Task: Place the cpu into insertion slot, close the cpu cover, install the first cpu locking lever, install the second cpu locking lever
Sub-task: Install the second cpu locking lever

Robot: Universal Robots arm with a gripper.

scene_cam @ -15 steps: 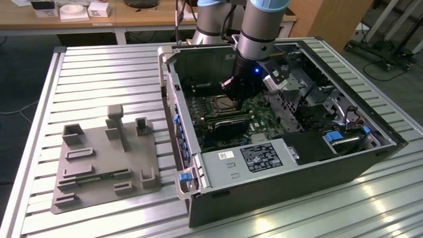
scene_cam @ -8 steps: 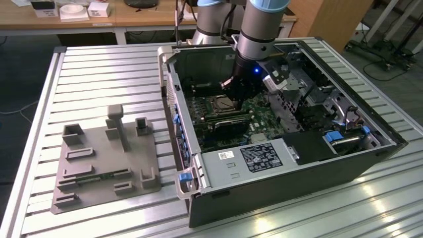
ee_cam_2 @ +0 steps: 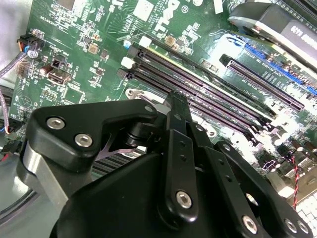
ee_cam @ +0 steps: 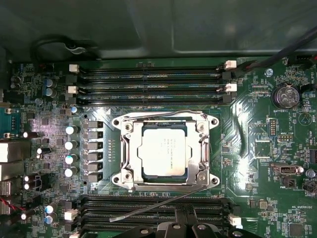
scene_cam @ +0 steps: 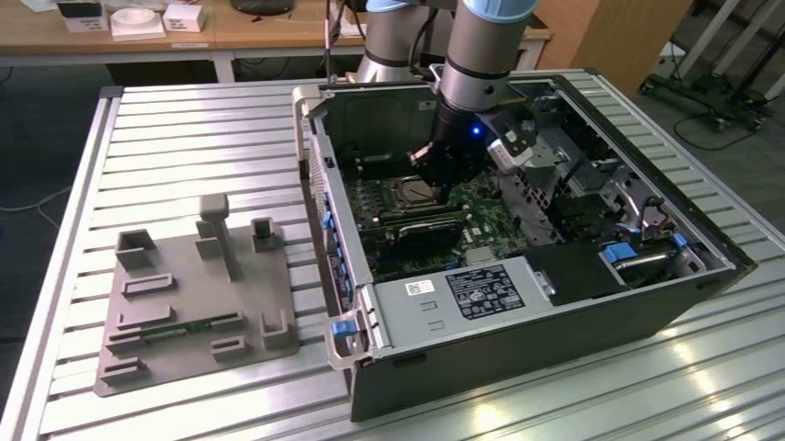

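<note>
Your big metal bench (scene_cam: 184,129) holds an open computer case (scene_cam: 516,358), and a grey parts tray (scene_cam: 184,303) lies at its nine o'clock side in the exterior view. Inside the case you see the green board (ee_cam: 247,124). The robot arm (scene_cam: 484,55) reaches down into the case. In the first wrist view, the insertion slot (ee_cam: 130,181) sits at the board's middle. The cpu cover (ee_cam: 130,148) lies flat on it, with the cpu (ee_cam: 163,151) showing through its window. One thin locking lever (ee_cam: 153,206) sticks out loose at six o'clock. Your claw (ee_cam_2: 177,101) looks clenched, holding nothing.
</note>
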